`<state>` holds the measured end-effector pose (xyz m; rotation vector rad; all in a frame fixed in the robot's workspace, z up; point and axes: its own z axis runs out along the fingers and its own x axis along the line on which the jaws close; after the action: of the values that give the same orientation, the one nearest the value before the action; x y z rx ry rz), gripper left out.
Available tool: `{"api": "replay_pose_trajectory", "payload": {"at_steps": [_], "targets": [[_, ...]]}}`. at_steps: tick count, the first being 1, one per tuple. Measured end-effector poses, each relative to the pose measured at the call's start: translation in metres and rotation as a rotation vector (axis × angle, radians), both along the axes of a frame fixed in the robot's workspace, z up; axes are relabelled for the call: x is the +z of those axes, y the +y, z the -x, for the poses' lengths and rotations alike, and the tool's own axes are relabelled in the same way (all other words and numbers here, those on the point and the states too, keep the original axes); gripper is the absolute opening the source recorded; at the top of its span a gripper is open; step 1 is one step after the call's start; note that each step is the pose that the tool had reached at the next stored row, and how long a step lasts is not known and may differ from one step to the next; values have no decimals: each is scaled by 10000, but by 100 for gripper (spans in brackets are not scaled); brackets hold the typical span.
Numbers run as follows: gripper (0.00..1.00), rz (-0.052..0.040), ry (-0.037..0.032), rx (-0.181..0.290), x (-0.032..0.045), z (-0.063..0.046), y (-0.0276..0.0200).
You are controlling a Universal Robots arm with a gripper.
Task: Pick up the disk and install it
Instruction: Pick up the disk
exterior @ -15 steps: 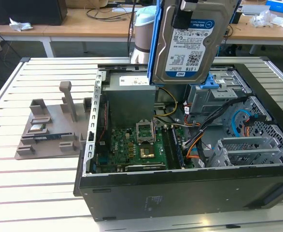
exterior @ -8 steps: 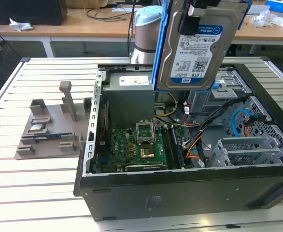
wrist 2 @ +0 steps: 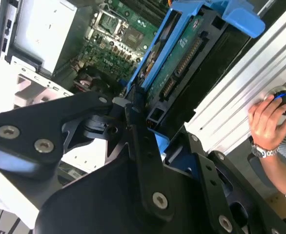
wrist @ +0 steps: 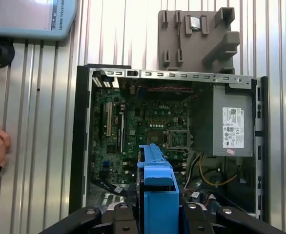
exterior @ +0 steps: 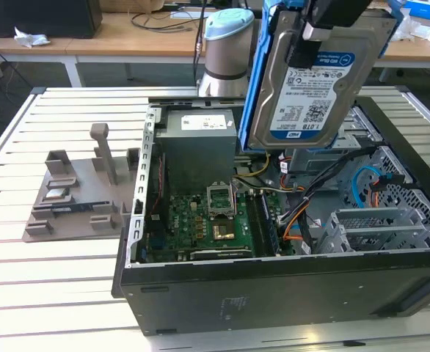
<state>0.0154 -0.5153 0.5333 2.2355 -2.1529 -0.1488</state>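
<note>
1. The black tool (exterior: 318, 29) is clamped on the top edge of the flat silver disk (exterior: 310, 81) with the white-and-blue label and blue plastic rails.
2. The disk hangs in the air, almost upright. In the exterior view it is at about 1 o'clock from the middle of the open black computer case (exterior: 274, 286). It is above the case and touches nothing but the tool.
3. The case lies on its side on the silver slatted table (exterior: 53, 293). The green circuit board (exterior: 208, 220) shows inside it.
4. Grey metal cages (exterior: 380, 227) sit at about 4 o'clock inside the case. The slot for the disk is likely there, but I cannot tell which one.
5. To do this step well, I think the tool needs a tight, even hold, so the disk does not swing or slip.
6. The bunch of orange and black wires (exterior: 303, 213) lies right under the disk. The disk should not bump them or the board.
</note>
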Motion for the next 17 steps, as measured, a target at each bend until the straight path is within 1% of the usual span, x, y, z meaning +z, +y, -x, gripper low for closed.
{"api": "replay_pose_trajectory", "payload": {"at_steps": [1,6,7,9,10,12,13,14,17], "targets": [[37,1,9,0,-5,-22,-11],[37,3,96,1,-53,-201,-46],[37,1,109,1,-70,-237,-70],[37,2,119,0,-87,-267,-134],[37,-2,122,0,-95,-277,-174],[37,-5,125,1,-104,-290,-239],[37,-6,128,1,-111,-302,-287],[37,-8,131,1,-115,-311,-315],[37,-8,142,0,-126,-345,-369]]}}
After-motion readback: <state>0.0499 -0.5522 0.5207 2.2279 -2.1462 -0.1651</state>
